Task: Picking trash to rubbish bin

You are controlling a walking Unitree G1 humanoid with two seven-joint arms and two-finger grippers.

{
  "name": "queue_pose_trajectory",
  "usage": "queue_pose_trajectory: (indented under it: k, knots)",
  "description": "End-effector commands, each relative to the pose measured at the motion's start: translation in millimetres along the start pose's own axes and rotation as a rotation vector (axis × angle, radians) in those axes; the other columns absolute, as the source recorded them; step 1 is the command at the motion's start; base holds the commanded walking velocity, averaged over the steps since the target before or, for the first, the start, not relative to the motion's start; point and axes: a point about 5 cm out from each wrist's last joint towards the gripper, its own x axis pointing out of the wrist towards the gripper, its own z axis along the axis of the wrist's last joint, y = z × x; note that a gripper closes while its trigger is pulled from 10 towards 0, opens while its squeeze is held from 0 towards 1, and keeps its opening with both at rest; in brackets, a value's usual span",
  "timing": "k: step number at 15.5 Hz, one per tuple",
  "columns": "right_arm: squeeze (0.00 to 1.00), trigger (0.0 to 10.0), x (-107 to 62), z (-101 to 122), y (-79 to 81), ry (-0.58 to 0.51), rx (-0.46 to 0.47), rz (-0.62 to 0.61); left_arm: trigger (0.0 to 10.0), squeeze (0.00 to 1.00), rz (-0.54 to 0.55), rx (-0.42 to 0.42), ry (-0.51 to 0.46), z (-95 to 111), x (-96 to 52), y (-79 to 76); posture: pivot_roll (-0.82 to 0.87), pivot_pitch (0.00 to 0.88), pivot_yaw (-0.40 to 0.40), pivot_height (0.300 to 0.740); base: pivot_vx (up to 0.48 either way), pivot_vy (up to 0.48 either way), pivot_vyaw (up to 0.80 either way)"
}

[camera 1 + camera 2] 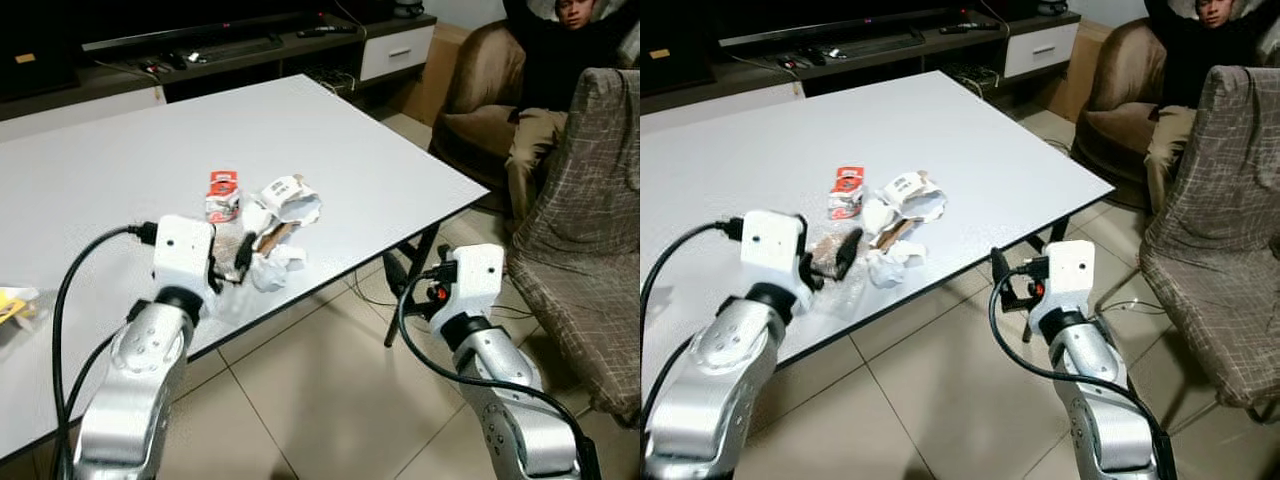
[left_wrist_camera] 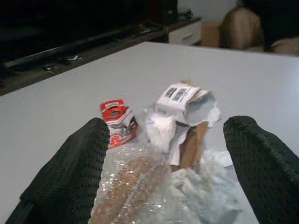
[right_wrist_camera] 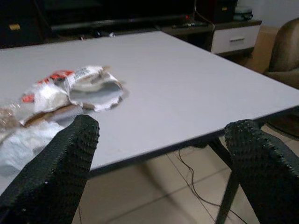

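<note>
One white table (image 1: 150, 150) carries the trash heap (image 1: 265, 225) near its front edge, within reach. Left gripper (image 2: 168, 177) moves well above the table near a clear plastic wrapper (image 2: 133, 191), fingers spread wide to straddle it; right gripper (image 3: 163, 163) waits off the edge, also wide. No rubbish bin can be made out; the wrapper's contents are unclear.

White table (image 1: 380, 170) — crumpled wrappers (image 1: 283, 205), red-and-white packet (image 1: 222, 194), clear plastic bag (image 2: 135, 191) near its front edge
</note>
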Motion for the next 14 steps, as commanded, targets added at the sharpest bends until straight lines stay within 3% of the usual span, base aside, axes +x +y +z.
queue_pose_trajectory:
  k: [1,2,3,6,10,14]
  knots:
    - [0.00,10.0,0.3,-6.4,1.1,0.033,-0.041,0.007,10.0,0.00,0.012,0.015,-0.008,2.8,4.3,3.2,-0.02,0.000,-0.017,0.740,0.000,0.000,0.00]
    - [0.00,10.0,1.1,-9.3,3.5,0.049,-0.054,0.025,10.0,0.00,-0.003,0.010,-0.002,4.3,7.7,3.8,-0.02,0.000,-0.020,0.740,0.000,0.000,0.00]
    - [0.00,10.0,3.7,-8.5,5.4,0.038,-0.039,0.051,10.0,1.00,-0.029,0.009,0.003,5.7,14.2,5.8,-0.03,0.000,-0.024,0.740,0.000,0.000,0.00]
    - [0.00,10.0,1.6,-11.7,-2.8,0.044,-0.033,0.036,10.0,1.00,-0.039,0.059,0.014,7.8,19.6,10.0,-0.04,0.000,-0.036,0.740,0.000,0.000,0.00]
    - [0.00,10.0,-8.3,-28.3,-9.5,0.094,-0.019,0.093,10.0,1.00,-0.059,0.050,0.095,-1.1,30.2,15.3,-0.06,0.000,-0.027,0.740,0.000,0.000,0.00]
    - [0.00,10.0,-17.8,-25.8,-5.7,0.067,0.012,0.175,10.0,1.00,-0.133,-0.079,0.163,-5.7,32.3,10.4,-0.08,0.000,-0.002,0.740,0.000,0.000,0.00]
